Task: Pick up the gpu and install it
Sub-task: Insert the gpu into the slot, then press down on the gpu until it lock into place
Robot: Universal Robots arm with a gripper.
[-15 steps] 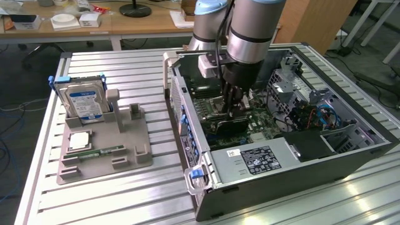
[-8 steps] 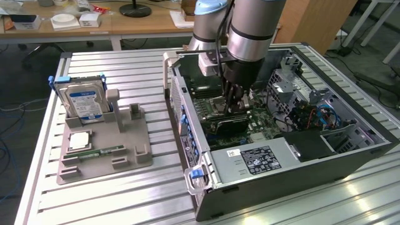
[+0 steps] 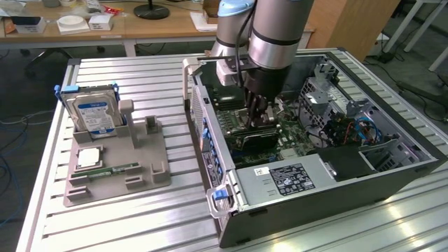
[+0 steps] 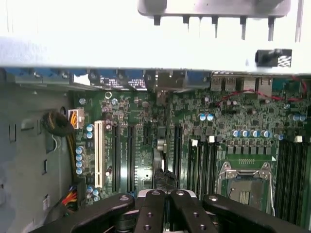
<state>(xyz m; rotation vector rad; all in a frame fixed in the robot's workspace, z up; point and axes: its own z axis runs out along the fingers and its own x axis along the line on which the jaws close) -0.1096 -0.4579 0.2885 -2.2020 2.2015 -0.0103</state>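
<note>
My gripper reaches down into the open computer case over the motherboard, and its fingers are shut. Right under the fingertips the gpu stands on edge among the expansion slots, showing as a dark flat card. In the wrist view the gpu appears edge-on as a thin dark strip running up to my gripper. The fingertips do not pinch its upper edge, but I cannot tell whether they rest against it.
A grey parts tray on the exterior view's left holds a silver hard drive, a CPU and a RAM stick. The power supply and case walls hem in the motherboard. An open CPU socket lies beside the slots.
</note>
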